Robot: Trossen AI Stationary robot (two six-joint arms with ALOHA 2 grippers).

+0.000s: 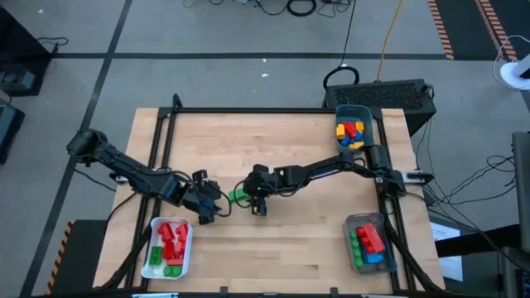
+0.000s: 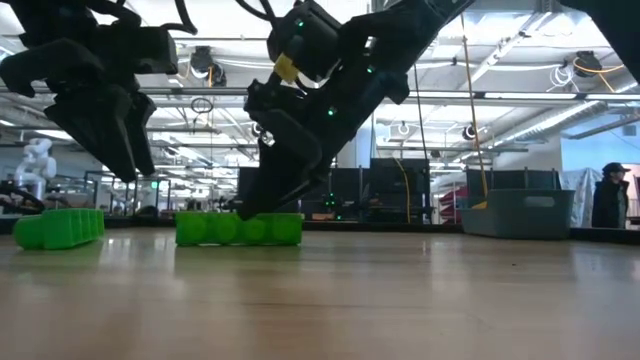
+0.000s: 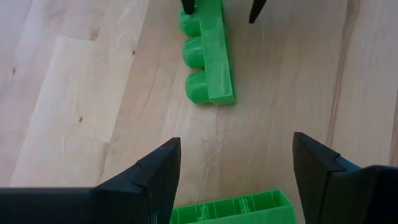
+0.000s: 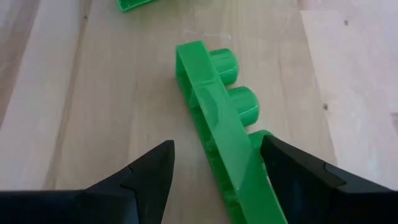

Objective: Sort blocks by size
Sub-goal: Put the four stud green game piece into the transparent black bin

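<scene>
no readable text, labels or signs

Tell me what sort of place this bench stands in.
Probably a robotics lab or workshop hall: a white humanoid robot stands in the background, monitors line benches beneath open ceiling lights, and cables trail across the grey floor.

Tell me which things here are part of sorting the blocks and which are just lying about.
Part of the job:
- long green block, lying on its side between the right hand's open fingers
- second green block under the open left hand
- sorted blocks in the teal bin, white bin and dark grey bin

Lying about:
- floor cables
- black box behind the table
</scene>
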